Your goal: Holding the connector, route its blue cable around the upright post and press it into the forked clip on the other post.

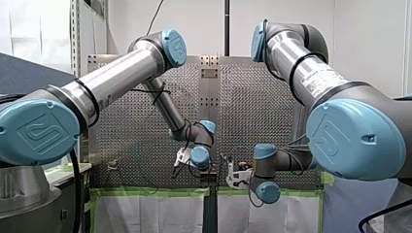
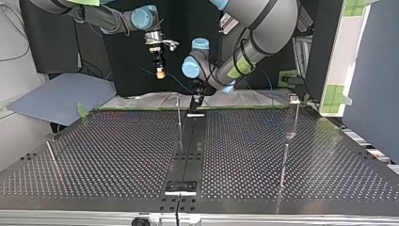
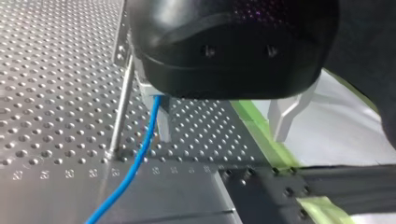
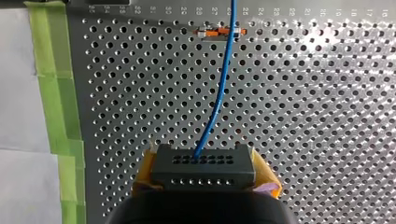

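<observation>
Your right claw (image 4: 204, 179) clamps the connector (image 4: 203, 161) between yellow pads (image 4: 145, 172), held high apparently to lift the blue cable (image 4: 218, 98) off the tabletop (image 4: 327, 116), while your left claw (image 3: 224, 123) gapes empty by the post (image 3: 122, 107), cable running between them.

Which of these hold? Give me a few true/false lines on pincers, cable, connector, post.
My right pincer clamps the black connector. True.
The blue cable leaves that connector. True.
My left pincer is shut on the cable. False: its metal fingers stand wide apart.
The connector lies on the table. False: my right pincer holds it clear of the table.
A thin upright post stands beside the cable under my left pincer. True.
</observation>
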Controlling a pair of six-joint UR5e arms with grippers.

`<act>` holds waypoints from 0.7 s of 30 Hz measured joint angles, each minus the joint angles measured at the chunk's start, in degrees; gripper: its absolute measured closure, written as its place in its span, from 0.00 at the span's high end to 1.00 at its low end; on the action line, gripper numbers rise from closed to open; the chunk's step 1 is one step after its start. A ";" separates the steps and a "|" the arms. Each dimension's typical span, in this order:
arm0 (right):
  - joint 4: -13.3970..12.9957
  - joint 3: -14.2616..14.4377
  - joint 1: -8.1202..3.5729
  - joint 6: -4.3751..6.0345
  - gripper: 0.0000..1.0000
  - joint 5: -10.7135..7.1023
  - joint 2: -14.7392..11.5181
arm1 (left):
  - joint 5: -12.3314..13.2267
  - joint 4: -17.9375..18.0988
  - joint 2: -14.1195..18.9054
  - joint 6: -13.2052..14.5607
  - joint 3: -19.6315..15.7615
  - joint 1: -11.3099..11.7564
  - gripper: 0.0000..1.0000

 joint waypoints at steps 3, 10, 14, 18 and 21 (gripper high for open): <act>0.31 0.00 -0.13 -0.24 0.00 0.21 0.01 | 0.15 0.32 0.00 -1.69 -0.03 -0.01 1.00; 0.51 -0.01 -0.61 -0.49 0.00 0.62 0.01 | 0.07 0.46 -0.01 -5.73 -0.18 0.01 1.00; 0.55 -0.01 -1.09 -0.62 0.00 0.75 0.02 | 0.00 0.54 0.00 -7.97 -0.21 -0.06 1.00; 0.56 -0.07 -1.63 -0.65 0.00 0.80 0.01 | -0.06 1.14 0.01 -10.06 -0.24 -0.29 1.00; 0.57 -0.08 -2.03 -0.78 0.00 0.77 0.01 | -0.44 1.99 0.02 -11.44 -0.23 -0.49 1.00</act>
